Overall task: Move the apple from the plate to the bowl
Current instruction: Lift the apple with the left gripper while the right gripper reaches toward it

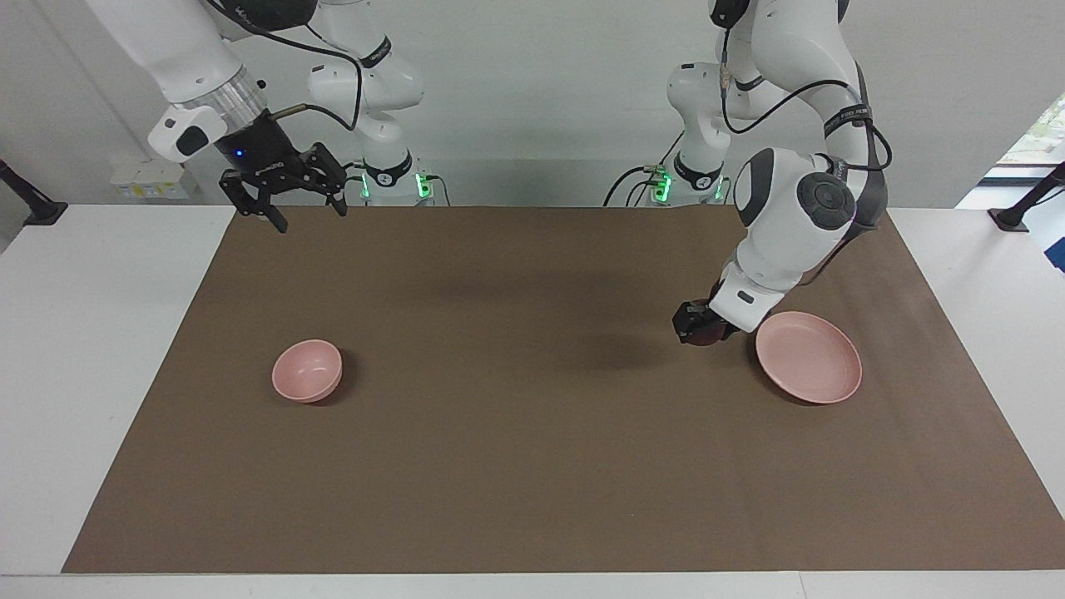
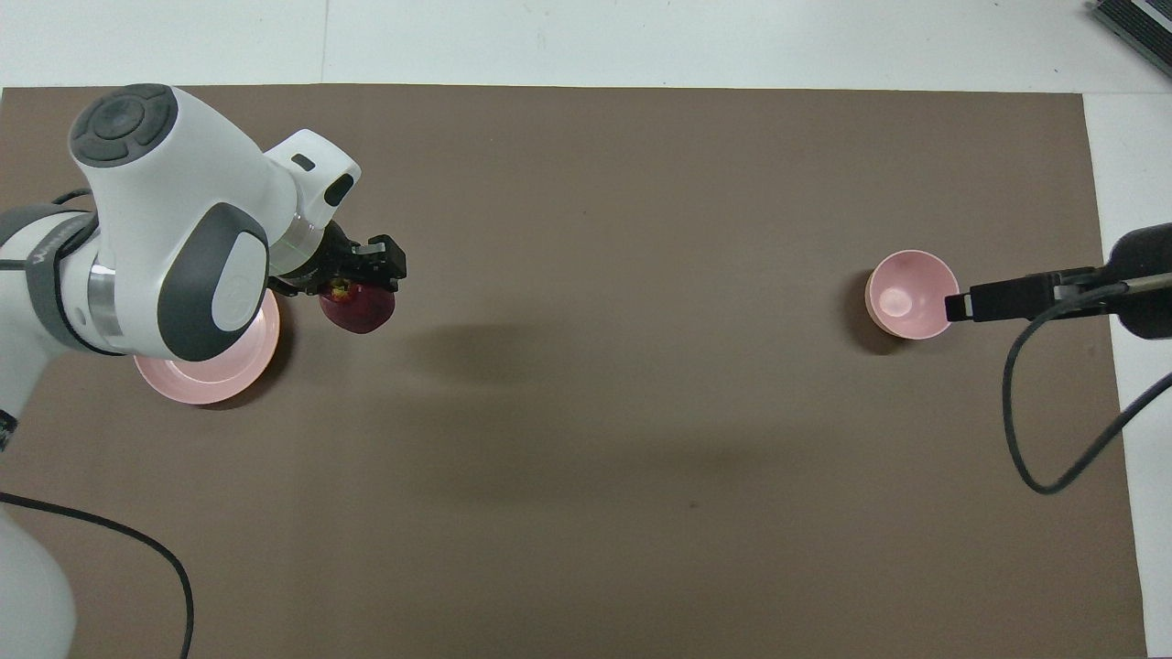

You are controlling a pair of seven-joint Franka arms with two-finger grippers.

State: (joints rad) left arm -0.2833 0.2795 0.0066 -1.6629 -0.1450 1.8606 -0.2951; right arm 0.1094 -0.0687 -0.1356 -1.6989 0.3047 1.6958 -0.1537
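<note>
With its jaws clamped on the apple point(image 1: 701, 333) over bare tabletop point(image 1: 532, 466), the left gripper point(image 1: 697, 326) could perhaps drop it well before the bowl point(image 1: 307, 370), while the right gripper point(image 1: 283, 190) waits open.

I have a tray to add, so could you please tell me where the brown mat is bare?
Bare between the small pink bowl and wide pink plate; crowded only beside the plate, where the left gripper holds the dark red apple.

I see my two glossy white arms with dark grey joint caps, black cables looped along them, black grippers, a silver wrist ring upper left, green lights at both bases.
</note>
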